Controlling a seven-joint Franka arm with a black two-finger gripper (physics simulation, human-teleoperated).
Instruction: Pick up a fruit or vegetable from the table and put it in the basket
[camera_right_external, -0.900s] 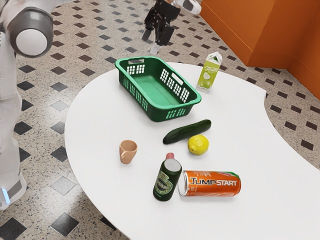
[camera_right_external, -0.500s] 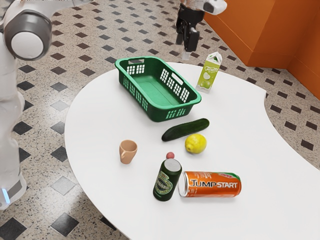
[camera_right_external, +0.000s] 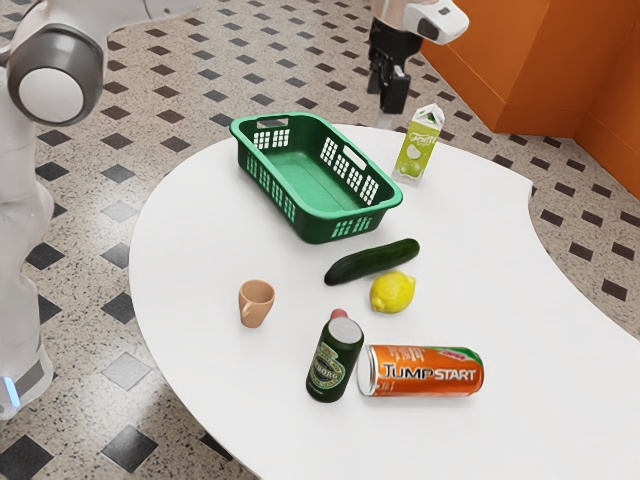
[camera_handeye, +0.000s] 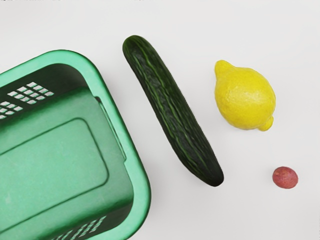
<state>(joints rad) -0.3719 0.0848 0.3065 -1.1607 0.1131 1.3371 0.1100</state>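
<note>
Over the smooth white table (camera_right_external: 200, 250), the white jointed arm (camera_right_external: 60, 82) holds its black two-finger gripper (camera_right_external: 386, 119) high, pointing down; spread or clenched, I cannot tell. Below it, outside the green plastic basket (camera_handeye: 142, 190), cut off in the wrist view, lie the long dark-green cucumber (camera_handeye: 172, 110), yellow lemon (camera_handeye: 245, 97) and small round red fruit (camera_handeye: 285, 177), partly hidden in the exterior view.

In the exterior view, the green basket (camera_right_external: 313, 212) stands on the white table (camera_right_external: 200, 330), with the upright drink carton (camera_right_external: 417, 150) near its side toward the exterior view's right and the gripper (camera_right_external: 386, 121) raised past that same side. The cucumber (camera_right_external: 372, 262) lies nearest the basket, the lemon (camera_right_external: 393, 292) slightly farther off. Well apart from it are the tan mug (camera_right_external: 256, 303), upright green can (camera_right_external: 334, 362) and toppled orange Jumpstart can (camera_right_external: 425, 371).
</note>
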